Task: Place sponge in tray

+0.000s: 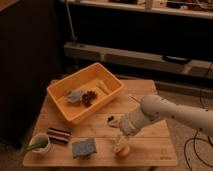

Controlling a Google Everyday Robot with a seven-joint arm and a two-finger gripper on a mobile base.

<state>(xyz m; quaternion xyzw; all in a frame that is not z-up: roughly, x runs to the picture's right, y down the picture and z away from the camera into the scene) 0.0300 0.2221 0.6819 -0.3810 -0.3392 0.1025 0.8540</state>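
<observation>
A grey-blue sponge (83, 148) lies flat on the wooden table (145, 145) near its front edge, left of centre. An orange tray (85, 91) stands at the back left of the table, with a few small items inside. My white arm reaches in from the right. My gripper (120, 142) points down at the table front, right of the sponge and apart from it, over a small orange-yellow object (121, 149).
A white cup with something green in it (40, 144) stands at the front left corner. A striped flat item (59, 134) lies beside it. Dark shelving stands behind the table, and cables lie on the floor at right.
</observation>
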